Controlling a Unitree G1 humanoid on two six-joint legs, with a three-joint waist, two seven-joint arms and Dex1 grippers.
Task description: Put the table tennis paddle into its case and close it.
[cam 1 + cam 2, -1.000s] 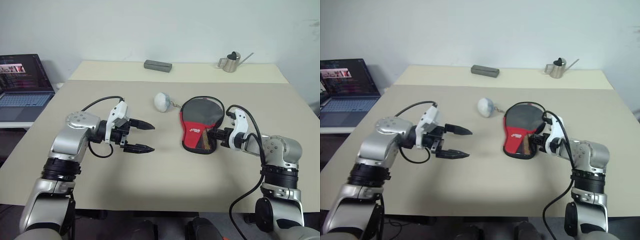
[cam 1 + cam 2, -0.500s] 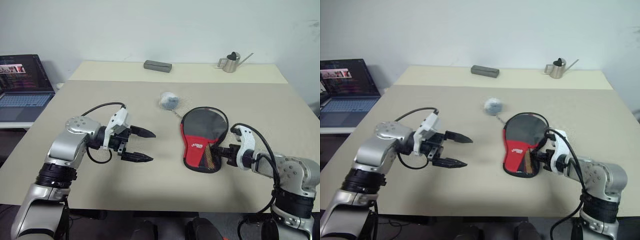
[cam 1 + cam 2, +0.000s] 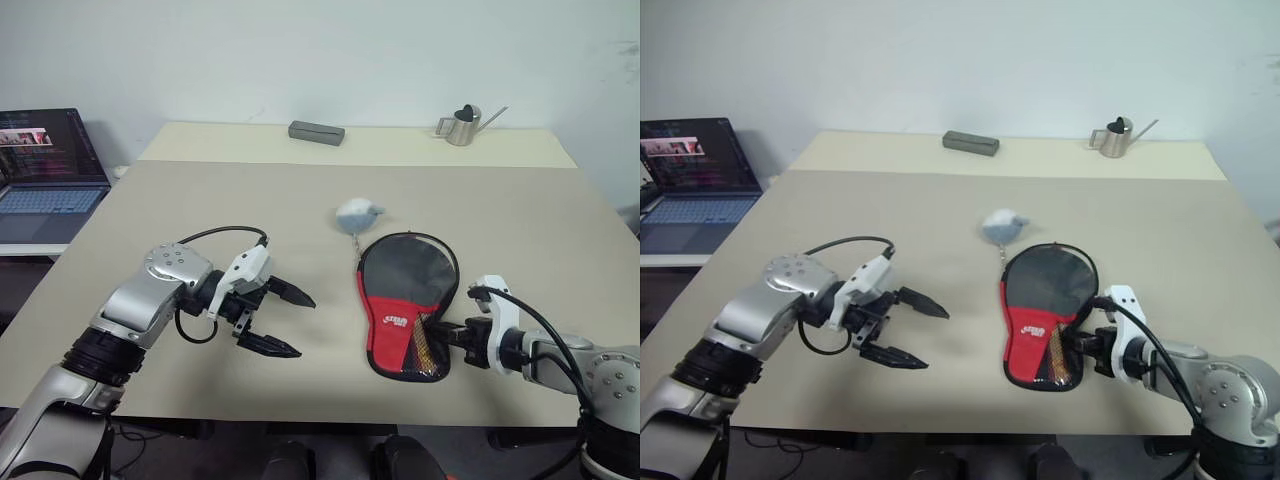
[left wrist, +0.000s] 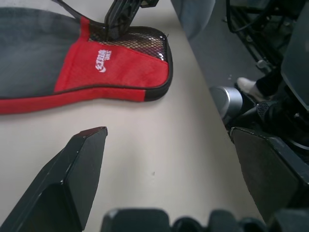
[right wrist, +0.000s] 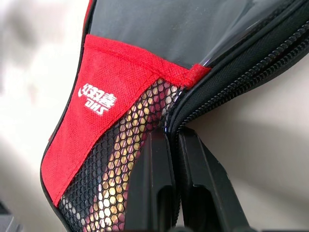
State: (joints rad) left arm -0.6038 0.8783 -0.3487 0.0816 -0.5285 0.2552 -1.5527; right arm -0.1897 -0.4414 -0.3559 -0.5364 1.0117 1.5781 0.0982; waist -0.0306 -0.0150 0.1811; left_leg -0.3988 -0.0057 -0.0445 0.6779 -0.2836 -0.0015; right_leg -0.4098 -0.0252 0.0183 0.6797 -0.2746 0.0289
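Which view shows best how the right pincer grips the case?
The right wrist view: the right pincer is shut on the case at its zipper rim beside the mesh. The eye views show the whole case with the pincer at its handle end; the left wrist view shows that end from across the table.

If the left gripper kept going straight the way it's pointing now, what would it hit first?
Probably the case. The open left gripper points across bare table toward its red handle end, where the right gripper is pinching the edge. Depth is uncertain.
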